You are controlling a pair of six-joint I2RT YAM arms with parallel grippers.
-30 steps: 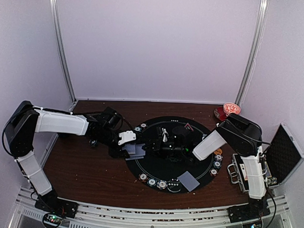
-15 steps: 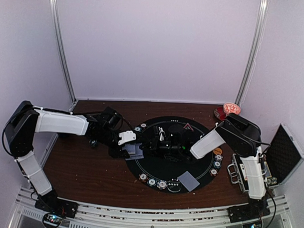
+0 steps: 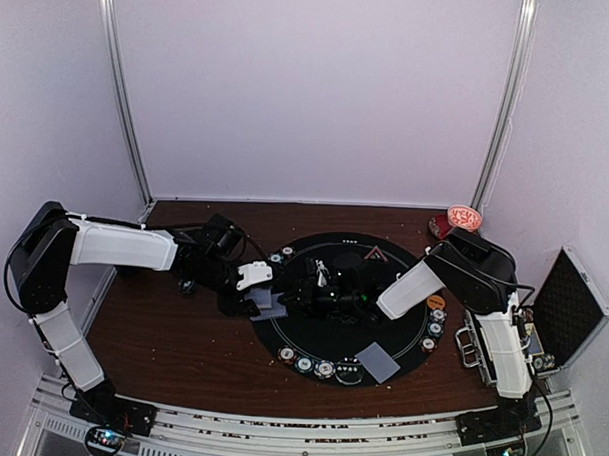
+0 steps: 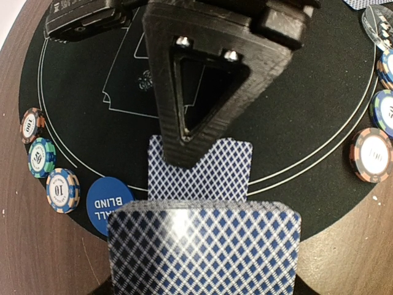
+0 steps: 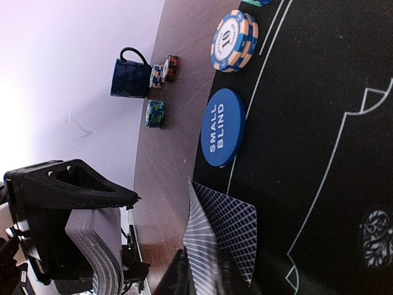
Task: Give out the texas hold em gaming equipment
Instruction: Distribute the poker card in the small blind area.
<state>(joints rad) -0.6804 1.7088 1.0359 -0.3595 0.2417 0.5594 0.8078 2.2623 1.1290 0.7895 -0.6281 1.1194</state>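
The deck sits clamped in the left claw, over the left edge of the mat, near the blue disc. One card lies just beyond. The right claw meets that card; I cannot tell whether it grips.

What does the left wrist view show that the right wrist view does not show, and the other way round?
Only the left wrist view: chips along the right side of the black mat, among them a red-edged chip.
Only the right wrist view: a dark mug on the wooden table, with chip stacks beside it.
Both: the SMALL BLIND disc, the blue chip marked 10, the deck of cards, and a card lying face down on the mat.
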